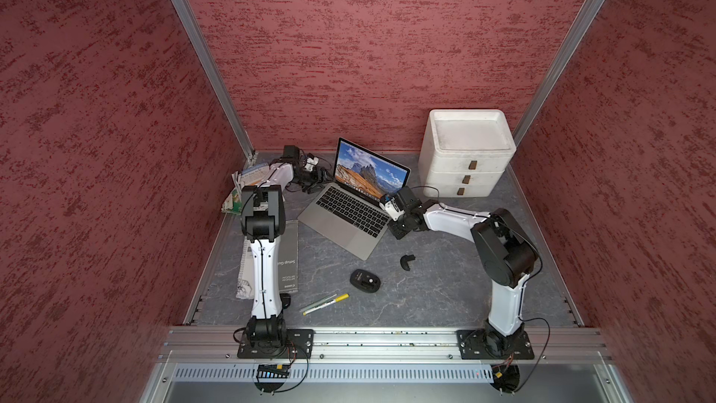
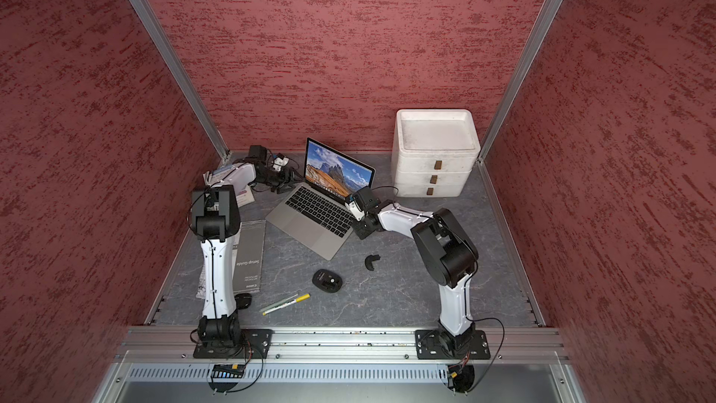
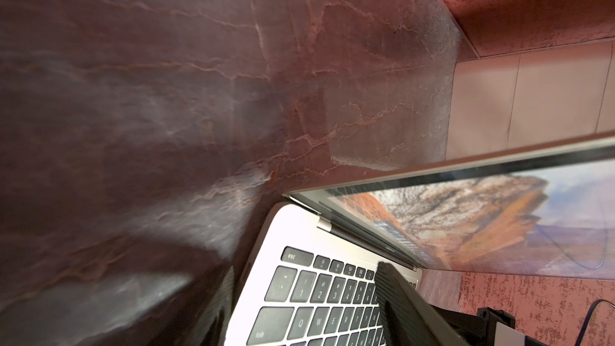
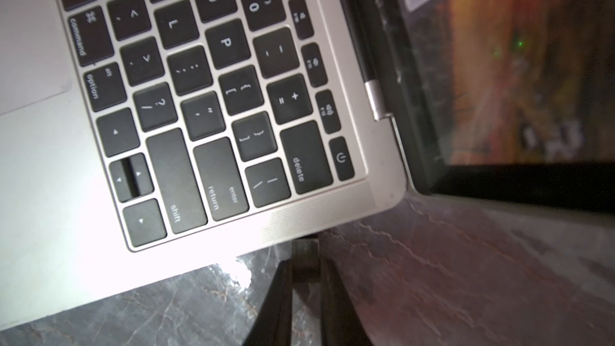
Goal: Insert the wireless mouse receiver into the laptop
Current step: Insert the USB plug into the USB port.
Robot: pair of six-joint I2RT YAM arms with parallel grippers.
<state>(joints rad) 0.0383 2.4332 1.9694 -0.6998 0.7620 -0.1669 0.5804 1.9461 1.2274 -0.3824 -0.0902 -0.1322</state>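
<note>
The laptop point(image 1: 348, 222) point(image 2: 310, 222) stands open at the back middle of the table, its screen showing mountains. My left gripper point(image 1: 312, 184) point(image 3: 299, 281) is open at the laptop's back left corner. One finger point(image 3: 396, 301) lies over the number keys and the other is a dark blur beside the laptop's left edge. My right gripper point(image 1: 393, 224) point(image 4: 304, 261) is shut on the wireless mouse receiver point(image 4: 304, 251), a small dark stub. Its tip meets the laptop's point(image 4: 33, 161) right side edge, below the delete and backslash keys. The port itself is hidden.
A black mouse point(image 1: 365, 280) lies belly up in front of the laptop, with a black cover piece point(image 1: 407, 261) near it. Pens point(image 1: 325, 303) lie near the front rail. A white drawer unit point(image 1: 467, 153) stands back right. A setup guide point(image 1: 288, 261) and papers point(image 1: 232, 195) lie left.
</note>
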